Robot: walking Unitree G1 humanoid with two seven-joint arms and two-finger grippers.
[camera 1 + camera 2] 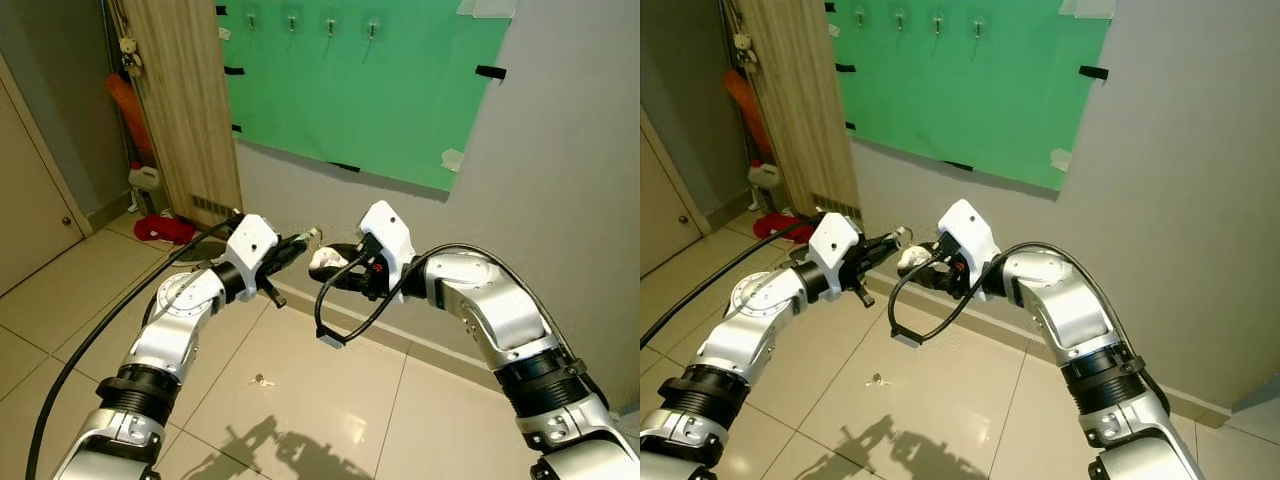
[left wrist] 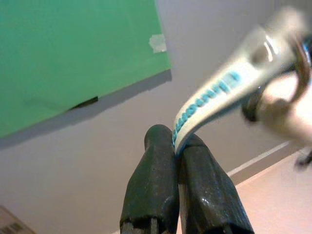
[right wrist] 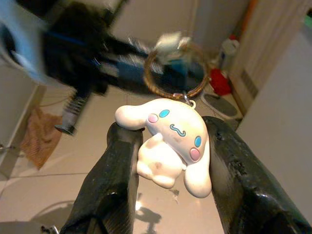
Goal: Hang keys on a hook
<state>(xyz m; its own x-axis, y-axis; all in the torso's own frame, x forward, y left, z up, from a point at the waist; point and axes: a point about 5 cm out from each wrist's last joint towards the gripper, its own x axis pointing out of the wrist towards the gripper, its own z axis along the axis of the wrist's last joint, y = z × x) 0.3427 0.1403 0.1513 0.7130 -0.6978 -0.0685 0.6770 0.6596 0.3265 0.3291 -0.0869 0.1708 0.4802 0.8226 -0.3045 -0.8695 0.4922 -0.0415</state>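
1. The green board (image 1: pixel 370 90) covers the far wall, high up, with a row of small hooks (image 1: pixel 329 26) across it, well above both arms.
2. The right gripper (image 3: pixel 170 161) has its fingers closed around the white cartoon-dog charm (image 3: pixel 168 139), pressing its two flanks.
3. The left gripper (image 1: pixel 303 241) is pinched tight on a pale strap with blue lettering (image 2: pixel 209 100), meeting the right gripper in mid-air in front of the robot, low against the far wall.
4. The keys (image 1: pixel 318 246) hang as one bunch between the two grippers: plump white charm, brass-coloured ring (image 3: pixel 175 73), strap.
5. Handling, as I judge it: the bunch is light and floppy, the charm probably rubbery and grippy, the ring stiff and thin. Holding the charm or strap leaves the ring free to go over a hook.
6. A small metallic bit (image 1: pixel 261 380) lies on the near floor tiles.
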